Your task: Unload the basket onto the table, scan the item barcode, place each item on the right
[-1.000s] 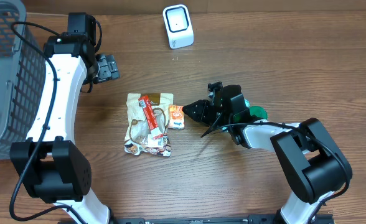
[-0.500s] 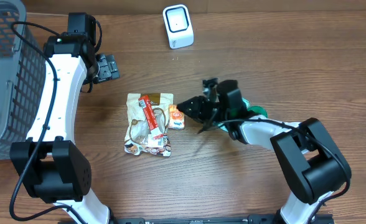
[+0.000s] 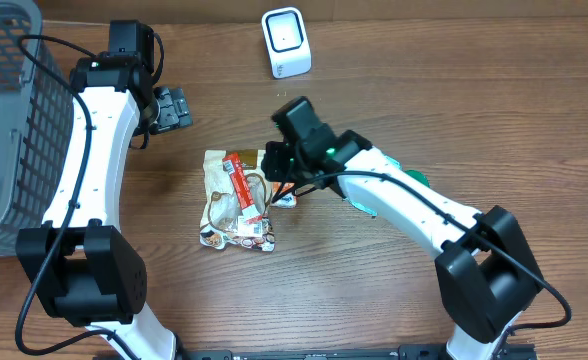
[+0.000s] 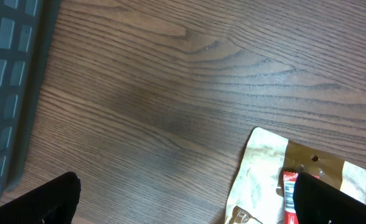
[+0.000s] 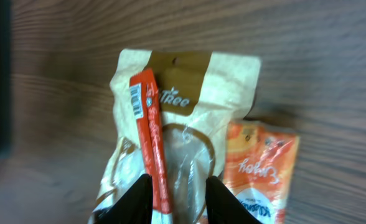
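Observation:
A beige snack pouch point(image 3: 236, 205) lies flat mid-table with a red stick packet point(image 3: 241, 183) across it and a small orange packet point(image 3: 286, 197) against its right edge. My right gripper point(image 3: 276, 180) hangs over the pouch's right side, pointing down. In the right wrist view its gripper point(image 5: 180, 200) is narrowly open over the pouch point(image 5: 189, 81), with the red stick point(image 5: 150, 137) by the left finger and the orange packet point(image 5: 261, 168) to the right; nothing is held. My left gripper point(image 3: 171, 107) stands wide open and empty at the back left. The white scanner point(image 3: 286, 42) is at the far edge.
A grey plastic basket point(image 3: 4, 120) fills the far left. A green object point(image 3: 414, 181) shows partly under my right arm. In the left wrist view the pouch corner point(image 4: 264, 168) and the basket wall point(image 4: 9, 93) frame bare wood.
My right arm has swung left and up, from beside the orange packet to over the pouch, and its jaws have parted slightly. The left arm has not moved.

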{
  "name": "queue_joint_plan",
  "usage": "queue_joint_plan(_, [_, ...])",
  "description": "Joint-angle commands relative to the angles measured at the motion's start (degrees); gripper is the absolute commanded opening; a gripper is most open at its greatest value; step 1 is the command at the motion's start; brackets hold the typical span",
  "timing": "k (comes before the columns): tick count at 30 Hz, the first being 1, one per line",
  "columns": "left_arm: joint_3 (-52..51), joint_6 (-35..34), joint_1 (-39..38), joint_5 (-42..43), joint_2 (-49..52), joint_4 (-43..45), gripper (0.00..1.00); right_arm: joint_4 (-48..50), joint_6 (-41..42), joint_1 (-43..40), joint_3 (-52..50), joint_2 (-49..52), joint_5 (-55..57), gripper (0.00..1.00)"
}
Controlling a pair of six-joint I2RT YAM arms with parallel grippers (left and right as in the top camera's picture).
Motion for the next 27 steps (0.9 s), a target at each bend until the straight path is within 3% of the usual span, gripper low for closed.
queue_joint_plan(1, [0.9,1.3,-0.2,-0.6,-1.0,-0.1,1.0,-2.4,-3.0,3.3,1.4,0.2,14.9,0.29])
queue_joint_plan(8, [0.9,1.3,-0.2,-0.6,-1.0,-0.1,0.99,-3.0,-3.0,7.6,1.4,5.1,22.9,0.32])
queue_joint_plan(27, [0.9,1.3,-0.2,-0.6,-1.0,-0.1,0.99,-4.0,-2.8,7.9,1.4,10.4,25.2,0.28])
